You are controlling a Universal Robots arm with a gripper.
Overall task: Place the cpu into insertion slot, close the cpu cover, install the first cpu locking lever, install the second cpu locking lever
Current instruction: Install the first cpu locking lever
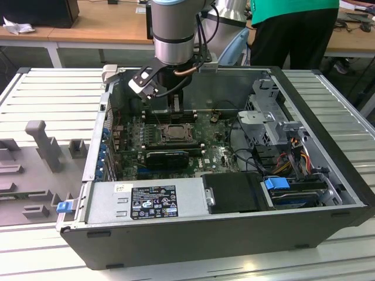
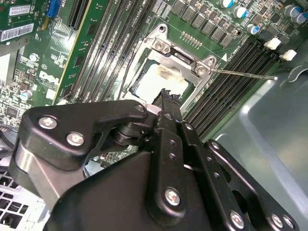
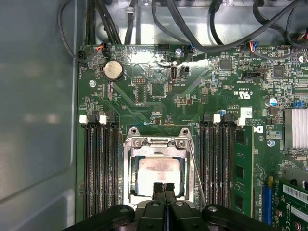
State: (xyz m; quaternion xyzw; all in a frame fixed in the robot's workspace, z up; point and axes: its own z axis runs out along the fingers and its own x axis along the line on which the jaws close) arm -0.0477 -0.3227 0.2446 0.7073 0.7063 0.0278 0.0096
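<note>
The cpu lies in the insertion slot, its pale face smeared with paste in both wrist views. The silvery cpu cover lies flat around it, framing the chip. A thin wire locking lever runs along one side of the socket and angles away from it. My black gripper hangs just over the socket's edge, fingers shut together with nothing between them. The exterior view has the gripper inside the case, right above the socket.
Long black RAM slots flank the socket on both sides. A black graphics card lies in front of it. Cables and a drive cage fill the exterior view's right. A person stands behind the case.
</note>
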